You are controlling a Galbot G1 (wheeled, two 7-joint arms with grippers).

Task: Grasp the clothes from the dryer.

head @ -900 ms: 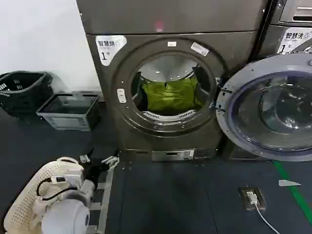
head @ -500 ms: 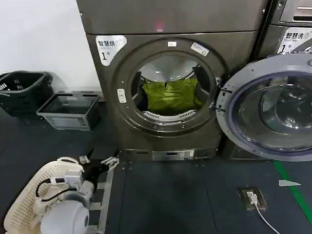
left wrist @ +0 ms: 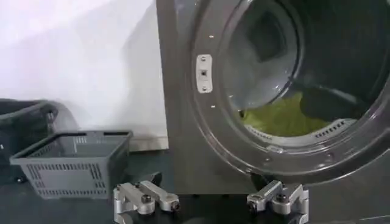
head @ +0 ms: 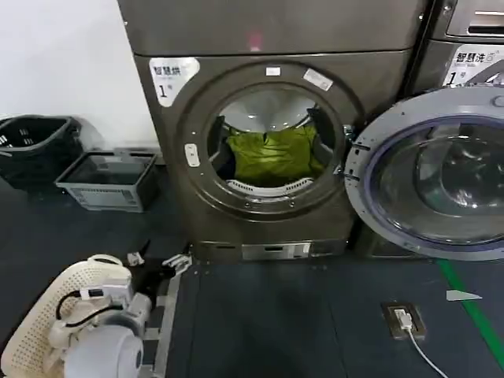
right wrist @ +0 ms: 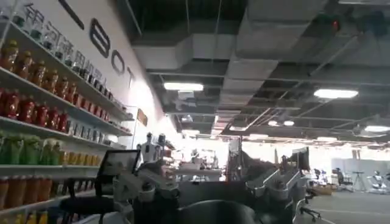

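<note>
The dryer [head: 169,165] stands ahead, dark grey-brown, its round porthole open. Its silver-rimmed glass door [head: 429,177] is swung out to the right. The clothes [head: 272,153], a yellow-green bundle, lie low inside the drum; they also show as clothes [left wrist: 283,115] in the left wrist view. My left gripper [head: 157,261] hangs low near the floor, left of and below the porthole, well short of the fabric. It is open [left wrist: 212,206] with nothing between its fingers. My right gripper [right wrist: 207,185] points away at a room with shelves, open and empty.
A grey crate basket [head: 110,179] and a black basket [head: 35,146] sit on the floor left of the dryer. A cream perforated basket [head: 39,335] lies by my left arm. A second machine [head: 472,47] stands at the right. A floor socket [head: 405,319] and green line [head: 472,303] mark the floor.
The head view has shifted a little, so the dryer sits slightly further left in it. My left gripper stays open low near the floor; the clothes have not moved.
</note>
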